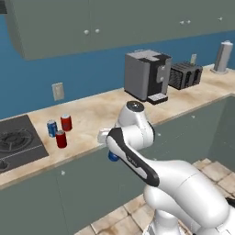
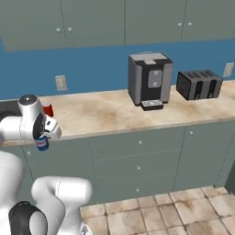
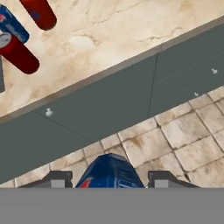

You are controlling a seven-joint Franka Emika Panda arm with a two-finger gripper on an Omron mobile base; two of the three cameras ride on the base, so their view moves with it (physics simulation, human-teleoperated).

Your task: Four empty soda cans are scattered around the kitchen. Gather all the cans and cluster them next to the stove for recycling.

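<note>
A: Gripper (image 3: 109, 180)?
B: Closed on a blue soda can (image 3: 109, 173), one finger (image 3: 56, 179) at each side. Held out in front of the counter edge (image 3: 131, 63), above grey cabinet fronts (image 3: 109, 105) and tiled floor (image 3: 175, 140). Same blue can (image 2: 42, 144) seen under the hand in the right base view, and partly hidden (image 1: 113, 157) behind the arm in the left base view.

A: Other cans?
B: Three, upright on the beige counter (image 1: 101, 114), clustered just right of the stove (image 1: 16, 142). Blue can (image 1: 52, 128) at left, red can (image 1: 66, 122) behind and to its right, second red can (image 1: 61, 139) in front. All close together; touching or not, cannot tell.

A: Remaining stock on the counter?
B: Grey coffee machine (image 1: 147, 75) near the middle, black toaster (image 1: 185, 75) to its right, tall grey cylinder (image 1: 223, 57) at the far end. White wall outlet (image 1: 58, 91) on the blue wall above the cans.
</note>
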